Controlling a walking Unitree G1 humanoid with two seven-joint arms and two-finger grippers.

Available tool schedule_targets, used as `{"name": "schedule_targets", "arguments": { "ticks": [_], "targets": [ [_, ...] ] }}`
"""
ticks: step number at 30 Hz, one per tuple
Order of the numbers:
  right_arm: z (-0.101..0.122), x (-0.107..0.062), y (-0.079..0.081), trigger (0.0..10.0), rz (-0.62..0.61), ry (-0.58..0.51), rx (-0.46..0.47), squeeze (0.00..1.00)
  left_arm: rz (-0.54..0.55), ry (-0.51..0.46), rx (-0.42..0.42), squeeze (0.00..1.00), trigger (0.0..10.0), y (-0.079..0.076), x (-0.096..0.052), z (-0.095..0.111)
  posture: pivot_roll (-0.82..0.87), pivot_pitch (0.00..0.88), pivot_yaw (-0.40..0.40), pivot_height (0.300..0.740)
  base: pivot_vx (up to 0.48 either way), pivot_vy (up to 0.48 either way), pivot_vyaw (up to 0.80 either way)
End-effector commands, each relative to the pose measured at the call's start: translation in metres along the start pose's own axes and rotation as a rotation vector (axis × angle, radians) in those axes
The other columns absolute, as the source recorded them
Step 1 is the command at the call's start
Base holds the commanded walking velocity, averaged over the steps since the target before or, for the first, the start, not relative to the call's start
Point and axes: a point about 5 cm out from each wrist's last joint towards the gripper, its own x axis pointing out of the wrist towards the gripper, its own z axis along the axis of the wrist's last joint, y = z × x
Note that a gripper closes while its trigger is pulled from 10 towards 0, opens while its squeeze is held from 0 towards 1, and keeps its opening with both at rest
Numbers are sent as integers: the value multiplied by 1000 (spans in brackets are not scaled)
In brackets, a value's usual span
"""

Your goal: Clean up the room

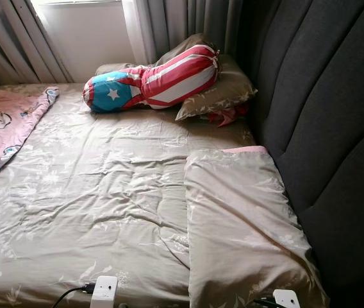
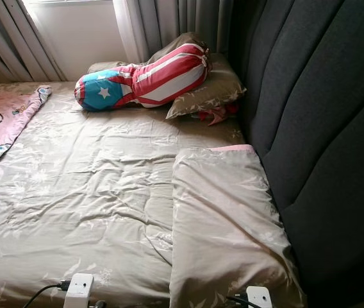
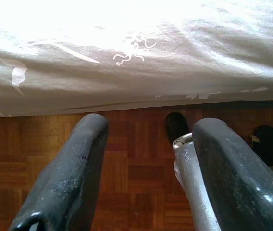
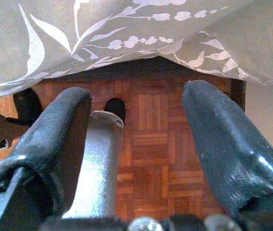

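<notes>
— While both arms hang at the bed's [image 1: 105,212] edge, what is their condition?
— Left claw [image 3: 146,159] and right claw [image 4: 136,144]: fingers spread, gripping nothing, over parquet floor [image 4: 151,144] below the bed's overhanging cover.
— Items on the bed?
— Striped bolster [image 1: 153,80] against a pillow [image 1: 223,93] by the headboard [image 1: 323,122]; pink blanket [image 1: 6,128] at the bed's opposite side; folded cover [image 1: 243,224] beside the headboard.
</notes>
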Motion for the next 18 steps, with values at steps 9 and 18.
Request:
{"name": "schedule_targets", "arguments": {
  "ticks": [9, 18],
  "targets": [
    [-5, 0, 10, 10000, 17, 12, -16, 0, 12, 13, 2, 0, 10000, 3, -1, -4, -42, 0, 6, 740, 0, 0, 444],
    [-6, 0, 15, 10000, 18, 15, -14, 0, 13, 19, 2, 0, 10000, 3, -1, -5, -41, 0, 11, 740, 0, 157, 0]
  ]
}}
